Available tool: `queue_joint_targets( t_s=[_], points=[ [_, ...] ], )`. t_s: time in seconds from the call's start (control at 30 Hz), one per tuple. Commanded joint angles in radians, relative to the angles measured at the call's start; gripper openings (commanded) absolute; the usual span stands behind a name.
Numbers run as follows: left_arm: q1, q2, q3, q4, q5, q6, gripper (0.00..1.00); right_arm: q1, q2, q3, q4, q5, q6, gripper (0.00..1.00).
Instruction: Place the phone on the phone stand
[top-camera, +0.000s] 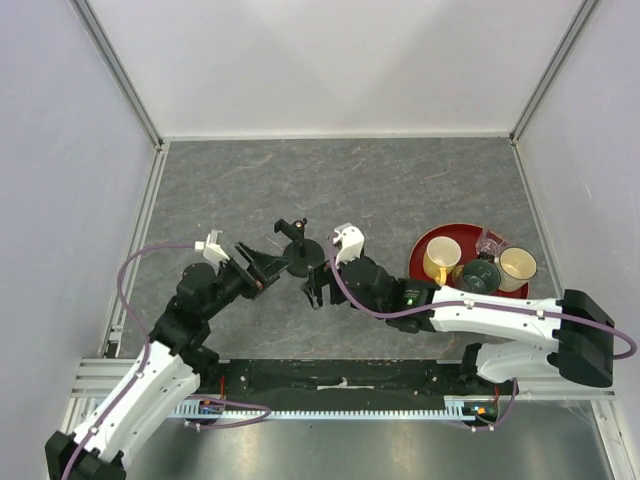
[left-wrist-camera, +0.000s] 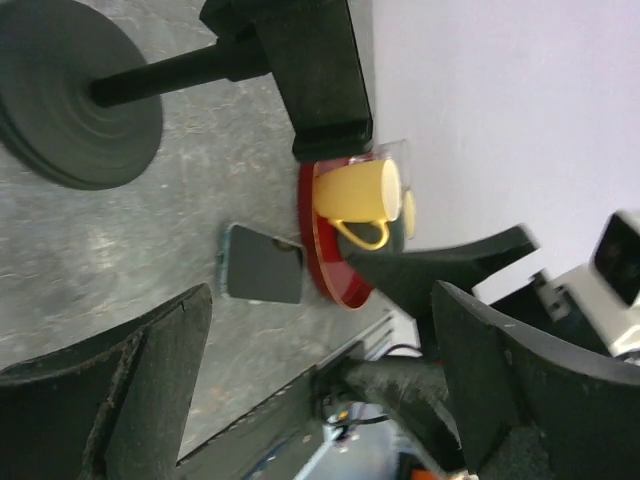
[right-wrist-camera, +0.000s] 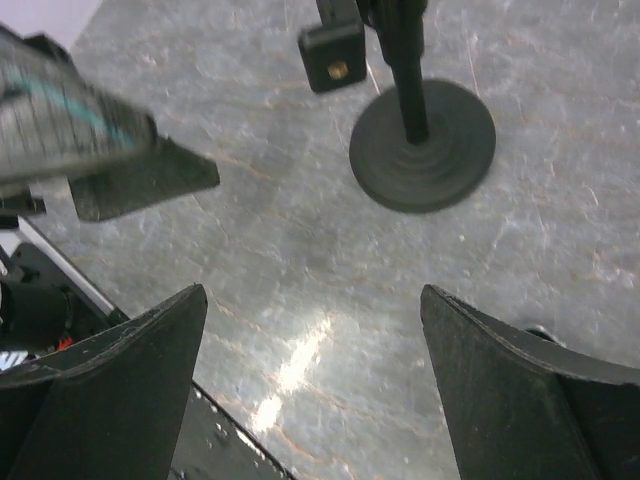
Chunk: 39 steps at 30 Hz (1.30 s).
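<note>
My left end effector (left-wrist-camera: 322, 292) and right end effector (right-wrist-camera: 312, 292) are spread, empty. The phone (left-wrist-camera: 262, 265) lies flat on the table (left-wrist-camera: 200, 200) just beside the red tray (left-wrist-camera: 318, 255): thin, stiff, probably slippery; I'd pinch its long edges.

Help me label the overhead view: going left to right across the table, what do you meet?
In order: left end effector → phone stand → red tray rim → yellow mug → dark green cup → pale mug. The right end effector overlaps the stand, so it is left out.
</note>
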<state>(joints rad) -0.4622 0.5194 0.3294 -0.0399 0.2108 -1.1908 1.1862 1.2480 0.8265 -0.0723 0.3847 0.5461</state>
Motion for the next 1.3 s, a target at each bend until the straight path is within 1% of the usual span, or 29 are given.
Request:
queue_joint_targets(
  t_s=[0.0, 0.03, 0.07, 0.1, 0.2, 0.23, 0.33, 0.4, 0.53, 0.6, 0.63, 0.67, 0.7, 0.8, 0.83, 0.87, 0.97, 1.0, 1.03, 1.1, 1.2, 1.23, 1.27],
  points=[
    [0.008, -0.142, 0.063, -0.207, -0.042, 0.246, 0.96, 0.006, 0.063, 0.051, 0.267, 0.086, -0.070, 0.89],
    [0.008, -0.212, 0.074, -0.225, -0.086, 0.293, 0.96, 0.004, 0.083, 0.075, 0.278, 0.089, -0.084, 0.84],
    [0.008, -0.237, 0.100, -0.244, -0.106, 0.313, 0.96, 0.004, 0.103, 0.094, 0.285, 0.091, -0.097, 0.78],
    [0.008, -0.257, 0.118, -0.294, -0.123, 0.333, 0.96, 0.004, 0.152, 0.115, 0.286, 0.097, -0.118, 0.77],
    [0.008, -0.275, 0.184, -0.363, -0.171, 0.407, 0.95, 0.004, 0.243, 0.201, 0.252, 0.152, -0.135, 0.76],
    [0.008, -0.275, 0.195, -0.377, -0.177, 0.431, 0.95, 0.006, 0.261, 0.233, 0.243, 0.198, -0.143, 0.76],
    [0.008, -0.275, 0.227, -0.408, -0.203, 0.468, 0.95, 0.003, 0.317, 0.272, 0.241, 0.279, -0.167, 0.75],
    [0.008, -0.286, 0.238, -0.413, -0.206, 0.476, 0.95, 0.003, 0.355, 0.293, 0.223, 0.310, -0.178, 0.72],
    [0.007, -0.295, 0.217, -0.393, -0.202, 0.476, 0.95, -0.016, 0.401, 0.338, 0.209, 0.299, -0.206, 0.66],
    [0.008, -0.280, 0.211, -0.390, -0.198, 0.474, 0.95, -0.039, 0.389, 0.306, 0.246, 0.286, -0.218, 0.61],
    [0.007, -0.272, 0.211, -0.388, -0.197, 0.473, 0.95, -0.051, 0.383, 0.300, 0.250, 0.281, -0.213, 0.54],
    [0.008, -0.263, 0.211, -0.382, -0.192, 0.473, 0.95, -0.065, 0.377, 0.296, 0.240, 0.270, -0.204, 0.51],
    [0.008, -0.248, 0.209, -0.376, -0.183, 0.473, 0.95, -0.095, 0.366, 0.284, 0.241, 0.229, -0.204, 0.49],
    [0.008, -0.239, 0.178, -0.341, -0.172, 0.455, 0.94, -0.143, 0.363, 0.267, 0.292, 0.107, -0.233, 0.37],
    [0.008, -0.230, 0.154, -0.338, -0.175, 0.410, 0.94, -0.145, 0.366, 0.278, 0.281, 0.105, -0.230, 0.24],
    [0.008, -0.220, 0.139, -0.325, -0.169, 0.387, 0.94, -0.145, 0.370, 0.284, 0.273, 0.100, -0.229, 0.19],
    [0.008, -0.168, 0.076, -0.237, -0.097, 0.291, 0.92, -0.145, 0.372, 0.286, 0.287, 0.042, -0.262, 0.11],
    [0.008, -0.156, 0.056, -0.165, -0.058, 0.252, 0.91, -0.146, 0.373, 0.302, 0.273, 0.049, -0.287, 0.09],
    [0.008, -0.130, 0.024, -0.132, -0.042, 0.241, 0.90, -0.146, 0.378, 0.312, 0.255, 0.080, -0.297, 0.01],
    [0.008, -0.111, 0.014, -0.104, -0.024, 0.235, 0.90, -0.152, 0.383, 0.324, 0.223, 0.098, -0.314, 0.00],
    [0.008, -0.101, 0.025, -0.129, -0.036, 0.249, 0.90, -0.158, 0.373, 0.303, 0.244, 0.069, -0.333, 0.00],
    [0.008, -0.102, 0.026, -0.126, -0.037, 0.252, 0.90, -0.161, 0.370, 0.301, 0.247, 0.050, -0.347, 0.05],
    [0.008, -0.102, 0.026, -0.121, -0.037, 0.253, 0.90, -0.163, 0.373, 0.301, 0.246, 0.036, -0.351, 0.15]
  ],
)
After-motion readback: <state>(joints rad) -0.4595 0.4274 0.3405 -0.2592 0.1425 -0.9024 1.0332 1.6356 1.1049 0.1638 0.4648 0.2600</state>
